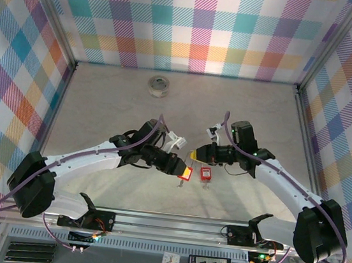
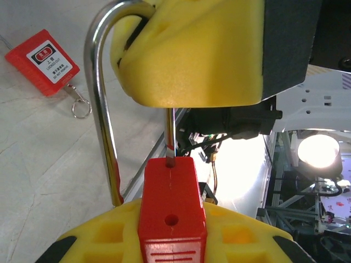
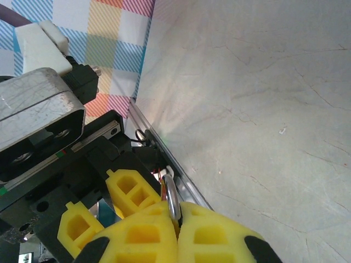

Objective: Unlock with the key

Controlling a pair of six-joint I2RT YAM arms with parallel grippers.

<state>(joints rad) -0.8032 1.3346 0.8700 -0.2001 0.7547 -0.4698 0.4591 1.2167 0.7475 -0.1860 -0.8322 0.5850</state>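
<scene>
My left gripper (image 2: 171,241) is shut on the body of a red padlock (image 2: 171,203), holding it upright. Its silver shackle (image 2: 98,109) arches up from the body. My right gripper (image 3: 178,219) is shut on the top of that shackle (image 3: 171,197), and one of its yellow fingers (image 2: 203,55) covers the arch. From above, both grippers (image 1: 183,169) (image 1: 194,154) meet over the table's near middle. The key sticks out of the held padlock's bottom. A second red labelled lock (image 2: 44,63) lies flat on the table with a small metal ring (image 2: 81,108) at its end.
The second red lock (image 1: 206,172) lies just right of the held padlock. A roll of tape (image 1: 159,86) sits near the back wall. Checked walls enclose the table on three sides, and a metal rail (image 1: 171,221) runs along the near edge.
</scene>
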